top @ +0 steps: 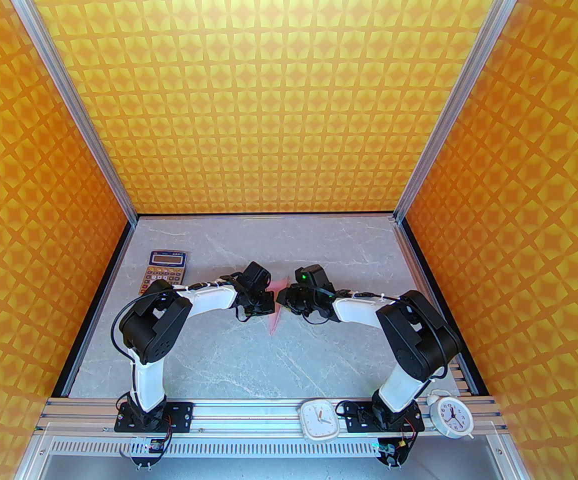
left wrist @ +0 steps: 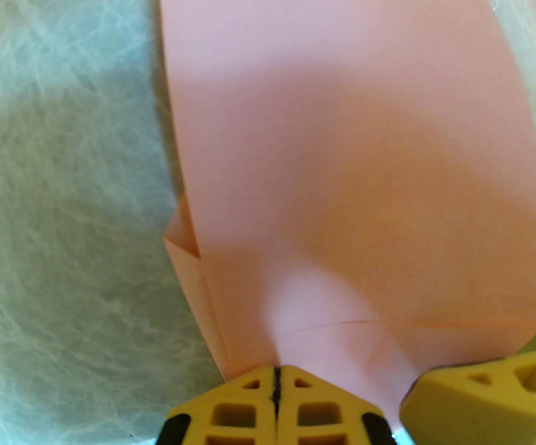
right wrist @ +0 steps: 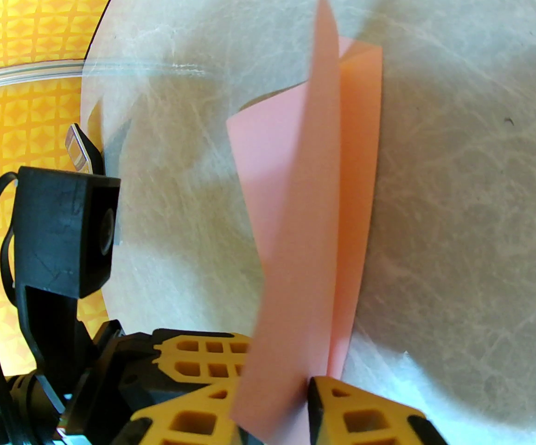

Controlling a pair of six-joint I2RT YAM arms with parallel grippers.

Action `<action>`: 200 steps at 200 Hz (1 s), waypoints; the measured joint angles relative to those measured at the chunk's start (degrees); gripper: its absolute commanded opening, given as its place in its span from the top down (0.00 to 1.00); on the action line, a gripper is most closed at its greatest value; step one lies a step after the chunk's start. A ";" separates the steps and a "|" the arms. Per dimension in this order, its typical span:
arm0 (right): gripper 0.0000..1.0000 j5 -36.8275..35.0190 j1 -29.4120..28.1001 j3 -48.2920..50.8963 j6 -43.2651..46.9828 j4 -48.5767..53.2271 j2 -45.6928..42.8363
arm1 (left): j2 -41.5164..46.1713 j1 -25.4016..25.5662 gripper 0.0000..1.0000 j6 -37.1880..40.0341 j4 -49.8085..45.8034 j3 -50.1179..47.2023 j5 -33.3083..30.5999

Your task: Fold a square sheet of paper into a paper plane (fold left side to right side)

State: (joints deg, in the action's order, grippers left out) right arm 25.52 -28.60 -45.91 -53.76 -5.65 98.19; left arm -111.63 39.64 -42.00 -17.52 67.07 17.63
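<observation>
Paper is in the middle of the table, partly folded: one half flat, the other half standing up along a crease running 12 to 6. My left gripper is at its 9 o'clock, fingers pressed together, pressing down on the paper. My right gripper is at its 3 o'clock, fingers narrowly apart, the raised flap passing between them unclamped. Calculator lies at the paper's 10 o'clock, well apart.

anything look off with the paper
Yes: the pink paper bows instead of lying flat, and at its left edge in the left wrist view a lower layer's corner pokes out, so the layers look misaligned.
</observation>
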 measured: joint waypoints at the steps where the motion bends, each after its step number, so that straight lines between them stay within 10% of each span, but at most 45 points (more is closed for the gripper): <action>1: 0.73 0.00 0.00 0.00 0.00 -0.07 0.00 | 0.00 0.00 1.00 0.00 0.02 0.00 0.00; 200: 0.75 -1.09 0.07 1.20 -2.14 -1.07 -4.63 | -0.26 0.07 1.00 -0.22 1.66 -0.31 0.59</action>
State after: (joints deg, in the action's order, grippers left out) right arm 24.43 -28.53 -44.71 -55.90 -6.72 93.56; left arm -111.90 39.70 -42.22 -15.86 66.76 18.22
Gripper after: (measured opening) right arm 0.248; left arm 0.028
